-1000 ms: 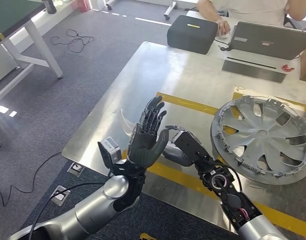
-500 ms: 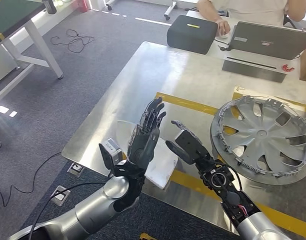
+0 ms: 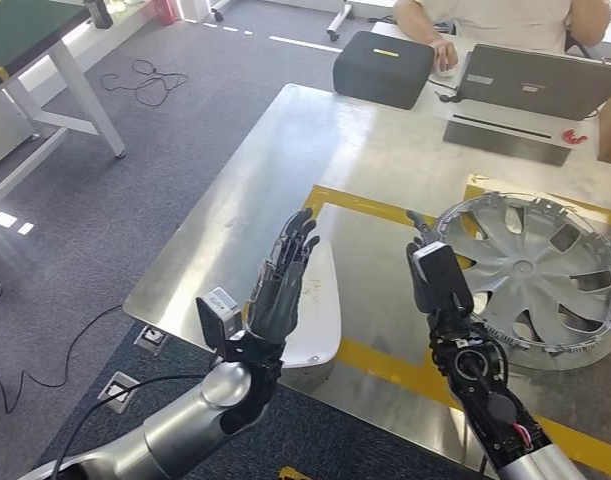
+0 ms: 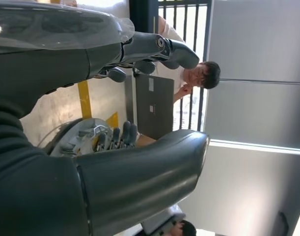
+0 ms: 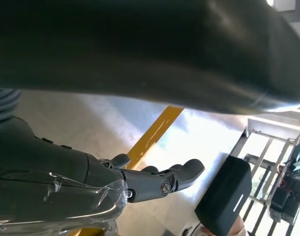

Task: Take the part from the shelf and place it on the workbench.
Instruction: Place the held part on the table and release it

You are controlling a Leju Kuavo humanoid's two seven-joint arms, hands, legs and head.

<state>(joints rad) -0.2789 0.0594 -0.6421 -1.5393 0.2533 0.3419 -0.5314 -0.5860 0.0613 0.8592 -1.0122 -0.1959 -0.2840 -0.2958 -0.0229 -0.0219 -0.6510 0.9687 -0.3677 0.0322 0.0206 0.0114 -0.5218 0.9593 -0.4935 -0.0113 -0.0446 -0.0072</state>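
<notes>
White part (image 3: pixel 317 300) — a curved, thin plastic panel — lies flat on the steel surface (image 3: pixel 287 160) near its front edge, at about 9 o'clock from the wheel cover (image 3: pixel 532 275). Judged light, fairly stiff, smooth and likely slippery; best taken along its long edges from both sides. Left hand (image 3: pixel 281 280) is raised just beside it, fingers apart, holding nothing. Right hand (image 3: pixel 436 275) hovers between part and wheel cover, fingers extended, empty. Surface is shiny metal with yellow tape lines (image 3: pixel 377 208). At 12 o'clock — a black case (image 3: pixel 383 68), a laptop (image 3: pixel 540 80), a seated person (image 3: pixel 506 18). Grey carpet floor, loose cables.
</notes>
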